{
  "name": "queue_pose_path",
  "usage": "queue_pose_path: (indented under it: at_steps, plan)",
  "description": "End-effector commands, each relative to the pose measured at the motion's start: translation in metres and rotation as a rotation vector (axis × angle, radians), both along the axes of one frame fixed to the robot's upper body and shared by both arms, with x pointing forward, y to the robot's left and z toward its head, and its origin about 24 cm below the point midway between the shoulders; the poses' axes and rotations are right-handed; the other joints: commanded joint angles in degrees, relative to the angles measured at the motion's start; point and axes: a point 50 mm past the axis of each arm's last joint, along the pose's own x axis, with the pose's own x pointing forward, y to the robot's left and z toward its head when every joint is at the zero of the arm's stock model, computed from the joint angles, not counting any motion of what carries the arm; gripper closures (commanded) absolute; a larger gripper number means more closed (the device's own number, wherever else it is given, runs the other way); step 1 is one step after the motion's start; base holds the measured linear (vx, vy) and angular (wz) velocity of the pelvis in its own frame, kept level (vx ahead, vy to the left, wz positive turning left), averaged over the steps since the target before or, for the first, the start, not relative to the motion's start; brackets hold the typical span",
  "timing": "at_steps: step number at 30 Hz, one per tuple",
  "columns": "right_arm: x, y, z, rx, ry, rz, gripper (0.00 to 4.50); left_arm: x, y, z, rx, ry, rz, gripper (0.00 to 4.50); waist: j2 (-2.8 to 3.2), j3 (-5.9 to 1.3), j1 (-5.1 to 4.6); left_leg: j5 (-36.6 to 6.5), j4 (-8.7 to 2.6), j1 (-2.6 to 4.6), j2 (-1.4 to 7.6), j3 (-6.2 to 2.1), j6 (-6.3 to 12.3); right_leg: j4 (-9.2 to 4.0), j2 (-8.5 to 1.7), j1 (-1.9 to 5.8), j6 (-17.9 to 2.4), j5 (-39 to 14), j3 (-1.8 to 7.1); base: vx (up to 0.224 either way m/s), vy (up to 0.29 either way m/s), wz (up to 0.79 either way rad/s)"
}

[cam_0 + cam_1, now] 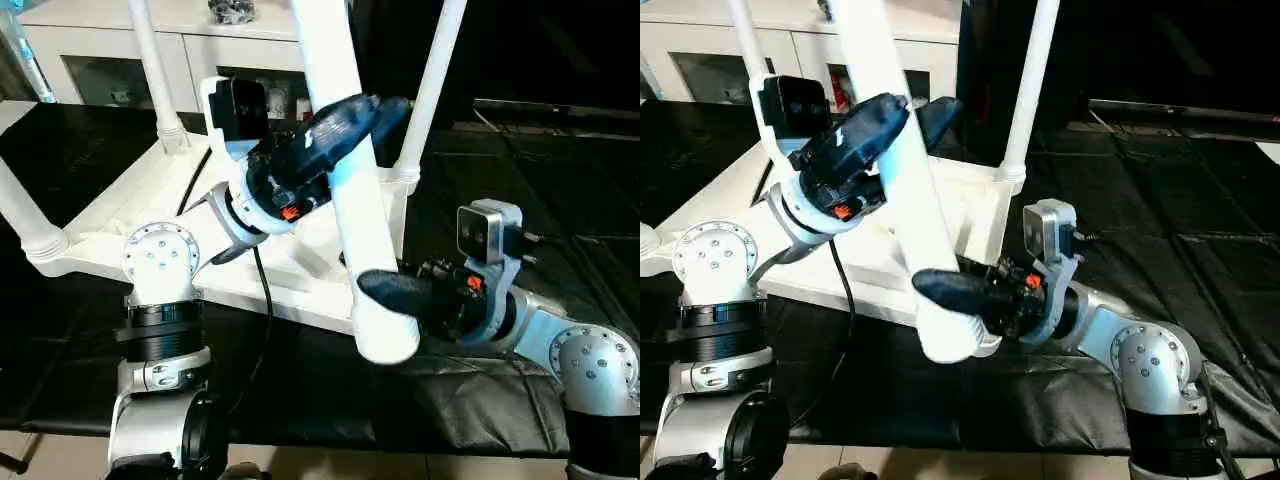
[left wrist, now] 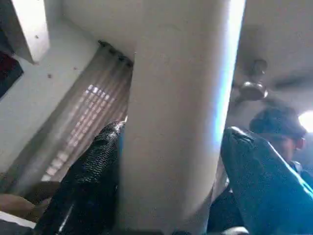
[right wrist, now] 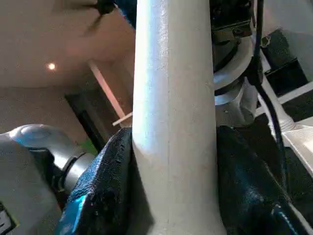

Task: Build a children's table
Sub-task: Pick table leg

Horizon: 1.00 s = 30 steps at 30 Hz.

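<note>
Fingers of both grippers grasp one smooth white tube leg (image 1: 345, 150). From the head, the left gripper (image 1: 335, 135) clamps it high and the right gripper (image 1: 400, 290) clamps it near the wide round end, so the leg leans over the black bench (image 1: 480, 390). Behind it the top (image 1: 130, 215) lies upside down with three legs standing in the round corner sockets.

Left wrist view: two black textured fingers (image 2: 88, 181) press on both sides of the matte tube.

Right wrist view: rough black fingers (image 3: 105, 188) squeeze the tapered tube, with the left forearm behind it.
</note>
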Motion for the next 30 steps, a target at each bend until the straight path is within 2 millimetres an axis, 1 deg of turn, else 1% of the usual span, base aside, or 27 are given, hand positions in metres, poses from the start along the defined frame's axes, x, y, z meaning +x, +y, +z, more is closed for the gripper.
queue_pose_path:
  at_steps: [1,2,3,4,6,7,9,11,15,16,17,18,19,20,21,22,23,24,25,26,27,28,30]
  plan:
    - [0.005,-0.010,-0.007,-0.028,0.040,-0.068,2.57,-0.007,-0.002,0.007,-0.046,-0.052,-0.079,1.61,-0.64,-4.21,0.10,-9.7,-4.47,0.99,2.55,-1.00,0.17,-5.08,-4.92,3.09,-2.5,-25.4,3.20,0.000,0.000,0.00]
    - [0.005,-0.010,-0.007,-0.029,0.039,-0.069,2.57,-0.007,-0.002,0.007,-0.046,-0.051,-0.079,1.61,-0.66,-4.18,0.08,-9.7,-4.46,0.97,2.50,-0.95,0.21,-5.08,-4.89,3.07,-2.6,-25.3,3.21,0.000,0.000,0.00]
    - [0.005,-0.010,-0.007,-0.031,0.037,-0.070,2.57,-0.006,-0.002,0.007,-0.048,-0.048,-0.078,1.71,-0.65,-4.26,0.12,-9.4,-4.40,0.95,2.51,-0.93,0.24,-4.99,-4.96,3.14,-2.9,-24.7,3.27,0.000,0.000,0.00]
    - [0.005,-0.010,-0.007,-0.031,0.037,-0.071,2.57,-0.006,-0.002,0.007,-0.049,-0.047,-0.077,1.93,-0.66,-4.27,0.19,-9.0,-4.38,0.97,2.50,-0.89,0.32,-4.94,-4.97,3.14,-3.1,-24.3,3.30,0.000,0.000,0.00]
    - [0.006,-0.010,-0.007,-0.033,0.034,-0.073,2.57,-0.004,-0.001,0.006,-0.053,-0.039,-0.068,2.00,-0.69,-4.33,0.22,-8.6,-4.33,0.96,2.50,-0.84,0.41,-4.84,-4.97,3.16,-3.4,-23.5,3.36,0.000,0.000,0.00]
    - [0.006,-0.010,-0.006,-0.034,0.033,-0.073,2.57,-0.004,-0.001,0.006,-0.053,-0.037,-0.065,2.00,-0.70,-4.37,0.25,-8.0,-4.33,0.89,2.53,-0.84,0.57,-4.67,-4.95,3.24,-3.8,-22.5,3.37,0.000,0.000,0.00]
    - [0.006,-0.010,-0.006,-0.035,0.030,-0.076,2.57,-0.003,0.000,0.005,-0.053,-0.032,-0.059,2.30,-0.71,-4.39,0.25,-7.7,-4.30,0.85,2.51,-0.80,0.71,-4.58,-4.94,3.31,-4.1,-21.9,3.38,0.000,0.000,0.00]
    - [0.007,-0.010,-0.006,-0.038,0.028,-0.079,2.57,-0.002,0.000,0.005,-0.054,-0.029,-0.051,2.36,-0.76,-4.43,0.30,-7.3,-4.29,0.82,2.52,-0.81,0.88,-4.49,-4.96,3.39,-4.3,-21.4,3.39,0.000,0.000,0.00]
    - [0.009,-0.011,-0.007,-0.055,0.026,-0.096,2.57,0.002,-0.001,0.003,-0.020,-0.030,0.002,2.47,-0.64,-4.40,0.28,-7.5,-4.31,0.90,2.54,-0.80,0.80,-4.55,-4.96,3.37,-4.5,-21.5,3.38,0.000,0.000,0.00]
    - [0.012,-0.011,-0.008,-0.082,0.016,-0.137,2.57,0.004,-0.001,0.003,-0.001,-0.031,0.027,2.47,-0.39,-4.41,0.31,-7.5,-4.33,0.90,2.57,-0.87,0.70,-4.48,-4.97,3.39,-4.4,-21.5,3.37,0.000,0.000,0.00]
    - [0.014,-0.011,-0.009,-0.094,0.012,-0.156,2.57,0.005,-0.001,0.002,0.007,-0.031,0.038,2.48,-0.52,-4.35,0.13,-7.9,-4.35,0.92,2.59,-0.83,0.40,-4.62,-4.94,3.33,-4.1,-21.9,3.35,0.000,0.000,0.00]
    - [0.017,-0.012,-0.010,-0.115,0.004,-0.194,2.57,0.006,-0.001,0.002,0.028,-0.035,0.062,2.48,-0.52,-4.35,0.13,-7.9,-4.35,0.92,2.59,-0.83,0.40,-4.62,-4.94,3.33,-4.1,-21.9,3.35,0.000,0.000,0.00]
    - [0.023,-0.012,-0.012,-0.153,-0.014,-0.258,2.22,0.008,-0.001,0.001,0.055,-0.042,0.096,2.54,-0.48,-4.30,0.12,-8.2,-4.43,0.92,2.57,-0.93,-0.10,-4.67,-4.98,3.23,-3.6,-22.5,3.36,0.000,0.000,0.00]
    - [0.027,-0.013,-0.013,-0.177,-0.025,-0.297,2.01,0.009,-0.001,0.000,0.072,-0.047,0.118,2.55,-0.45,-4.27,-0.12,-8.6,-4.45,0.93,2.42,-0.90,-0.41,-4.76,-4.91,3.31,-3.2,-23.2,3.31,0.000,0.000,0.00]
    - [0.035,-0.015,-0.015,-0.217,-0.036,-0.375,1.87,0.013,0.000,-0.002,0.134,-0.063,0.179,2.55,-0.46,-4.28,-0.07,-8.8,-4.45,1.02,2.42,-0.90,-0.51,-4.84,-4.96,3.27,-2.9,-23.6,3.32,0.000,0.000,0.00]
    - [0.036,-0.015,-0.015,-0.221,-0.037,-0.384,1.79,0.014,0.000,-0.002,0.144,-0.067,0.190,2.57,-0.23,-4.26,-0.22,-9.1,-4.54,1.18,2.47,-0.99,-0.96,-4.84,-4.84,3.13,-2.5,-23.8,3.34,0.000,0.000,0.00]
    - [0.040,-0.017,-0.014,-0.232,-0.046,-0.430,1.79,0.017,-0.001,-0.004,0.217,-0.091,0.257,2.58,-0.27,-4.35,-0.12,-9.5,-4.49,1.28,2.40,-0.95,-0.81,-4.89,-4.94,3.22,-2.5,-24.1,3.33,0.000,0.000,0.00]
    - [0.043,-0.018,-0.013,-0.237,-0.057,-0.460,1.67,0.020,-0.001,-0.005,0.271,-0.110,0.304,2.60,-0.28,-4.28,-0.18,-9.6,-4.60,1.29,2.51,-1.01,-0.84,-4.89,-4.84,3.07,-2.3,-23.9,3.38,0.000,0.000,0.00]
    - [0.043,-0.018,-0.013,-0.237,-0.057,-0.460,1.53,0.020,-0.001,-0.005,0.271,-0.110,0.304,2.60,-0.22,-4.31,-0.32,-9.9,-4.61,1.30,2.52,-1.03,-0.94,-4.77,-4.84,3.19,-2.2,-23.8,3.34,0.000,0.000,0.00]
    - [0.046,-0.019,-0.012,-0.246,-0.077,-0.501,1.44,0.024,-0.002,-0.007,0.351,-0.141,0.375,2.60,-0.17,-4.40,-0.09,-9.5,-4.60,1.59,2.70,-1.01,-0.81,-4.66,-4.91,2.96,-2.9,-22.5,3.46,0.000,0.000,0.00]
    - [0.049,-0.019,-0.010,-0.258,-0.101,-0.536,1.39,0.028,-0.003,-0.011,0.436,-0.174,0.446,2.61,-0.21,-4.39,-0.17,-9.2,-4.67,1.47,2.78,-1.09,-0.85,-4.52,-4.84,2.96,-3.0,-21.6,3.50,0.000,0.000,0.00]
    - [0.050,-0.019,-0.010,-0.267,-0.114,-0.552,1.33,0.030,-0.004,-0.012,0.478,-0.192,0.482,2.61,-0.27,-4.40,-0.20,-9.0,-4.70,1.45,2.77,-1.11,-0.84,-4.42,-4.82,3.00,-3.1,-21.1,3.48,0.000,0.000,0.00]
    - [0.052,-0.016,-0.010,-0.305,-0.137,-0.572,1.09,0.036,-0.004,-0.015,0.568,-0.221,0.568,2.63,-0.11,-4.50,-0.18,-8.0,-4.63,1.36,2.81,-1.04,-1.01,-3.90,-4.82,3.15,-3.9,-18.3,3.65,0.000,0.000,0.00]
